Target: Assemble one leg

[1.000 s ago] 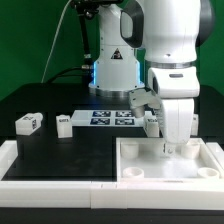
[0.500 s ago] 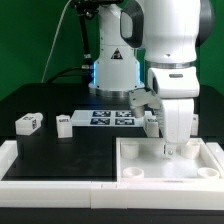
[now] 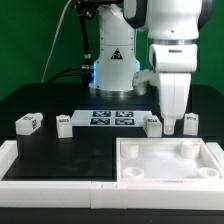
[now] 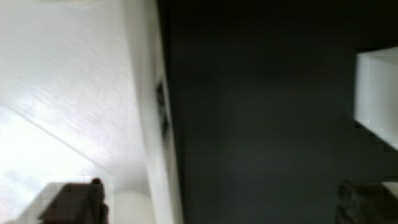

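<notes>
Four small white legs with black-and-white tags stand on the black table: one at the exterior view's left point(image 3: 27, 123), one beside it point(image 3: 64, 124), and two behind the tray point(image 3: 152, 125) point(image 3: 190, 122). The big white tray point(image 3: 168, 170) with round corner sockets lies at the front right. My gripper point(image 3: 171, 130) hangs fingers-down between the two right-hand legs, just above the tray's back edge. It is open and empty; the wrist view shows its dark fingertips point(image 4: 71, 202) wide apart with only the table and a white surface point(image 4: 63, 100) between them.
The marker board point(image 3: 112, 118) lies flat behind the legs, in front of the robot base point(image 3: 112, 70). A white raised border point(image 3: 50, 172) runs along the table's front and left edges. A white block point(image 4: 379, 90) shows at the edge of the wrist view.
My gripper has risen out of the tray. The leg at the far right, hidden before, now shows.
</notes>
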Available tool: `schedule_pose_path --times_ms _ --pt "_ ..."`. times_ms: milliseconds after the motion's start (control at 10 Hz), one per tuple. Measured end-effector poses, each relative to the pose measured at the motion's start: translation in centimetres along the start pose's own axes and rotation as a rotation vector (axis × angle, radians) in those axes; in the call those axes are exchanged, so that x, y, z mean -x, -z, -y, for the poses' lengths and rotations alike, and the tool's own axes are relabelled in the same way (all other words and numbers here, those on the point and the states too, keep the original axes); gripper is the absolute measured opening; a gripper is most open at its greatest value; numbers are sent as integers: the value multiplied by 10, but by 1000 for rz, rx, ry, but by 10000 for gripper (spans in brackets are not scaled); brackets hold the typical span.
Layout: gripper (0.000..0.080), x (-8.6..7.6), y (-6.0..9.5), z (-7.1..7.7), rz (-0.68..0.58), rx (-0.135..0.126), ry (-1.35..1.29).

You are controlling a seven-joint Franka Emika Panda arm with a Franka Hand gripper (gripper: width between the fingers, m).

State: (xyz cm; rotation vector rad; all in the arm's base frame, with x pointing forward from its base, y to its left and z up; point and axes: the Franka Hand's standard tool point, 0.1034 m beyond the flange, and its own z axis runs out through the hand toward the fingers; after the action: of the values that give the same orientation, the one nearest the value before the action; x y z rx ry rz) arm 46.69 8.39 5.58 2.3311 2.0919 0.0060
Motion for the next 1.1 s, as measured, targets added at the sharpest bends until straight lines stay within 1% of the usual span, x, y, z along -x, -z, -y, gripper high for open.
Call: schedule_pose_path --times_ms 200,300,500,600,700,800,900,1000,1100 --pt "649 1 16 13 10 10 -118" --pt "649 2 13 13 8 8 -113" --pt "649 1 12 14 7 6 -248" --pt "649 1 12 14 6 5 -343" --pt "649 0 10 16 -12 12 -491" --pt "649 1 3 30 -47 15 -696" --pt "649 -5 -2 47 -49 -5 -889" --pt "649 -16 -5 55 -61 -11 -1035" --pt "649 -31 -8 64 -70 -25 -1217"
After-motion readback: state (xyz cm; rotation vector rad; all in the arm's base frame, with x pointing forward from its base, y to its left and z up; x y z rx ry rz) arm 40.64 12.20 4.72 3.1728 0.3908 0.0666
